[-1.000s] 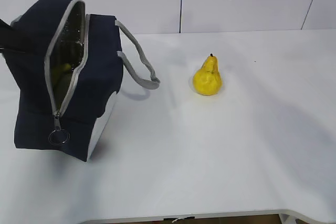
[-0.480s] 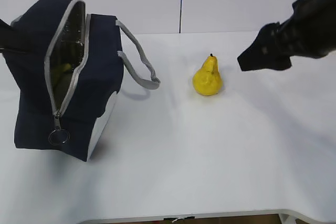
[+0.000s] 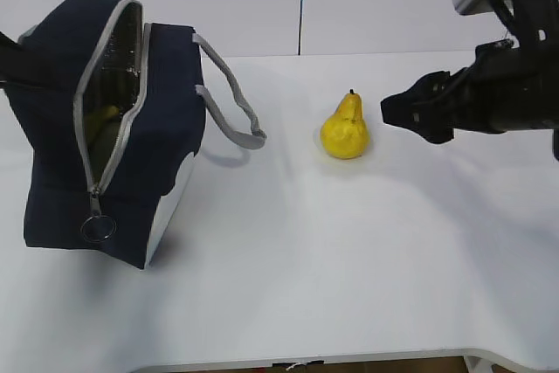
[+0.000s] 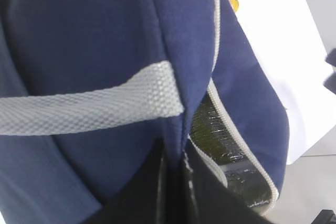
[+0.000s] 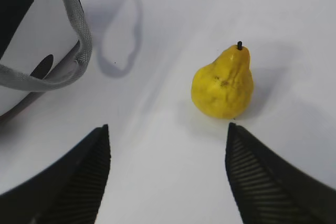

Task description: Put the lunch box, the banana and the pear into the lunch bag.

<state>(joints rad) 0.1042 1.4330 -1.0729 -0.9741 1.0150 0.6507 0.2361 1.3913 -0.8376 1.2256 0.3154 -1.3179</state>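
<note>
The navy lunch bag (image 3: 113,128) stands at the left with its zipper open. Inside the opening shows a yellow-green patch (image 3: 103,118); I cannot tell whether it is the banana. The lunch box is out of view. My left gripper (image 4: 176,157) is shut on the lunch bag's (image 4: 105,24) rim fabric beside the grey zipper. The yellow pear (image 3: 345,128) stands upright on the table to the right of the bag. My right gripper (image 3: 397,113) hovers just right of the pear, open and empty. In the right wrist view the pear (image 5: 223,85) lies ahead of the right gripper (image 5: 167,128), towards its right finger.
The bag's grey webbing handle (image 3: 231,102) loops out towards the pear, and the handle (image 5: 73,51) shows at the upper left of the right wrist view. A metal ring pull (image 3: 97,229) hangs at the zipper's lower end. The white table (image 3: 349,259) has its front edge near the bottom.
My right arm has come down from the top of the exterior view, close to the pear's right side. The bag, the pear and the left gripper have not moved.
</note>
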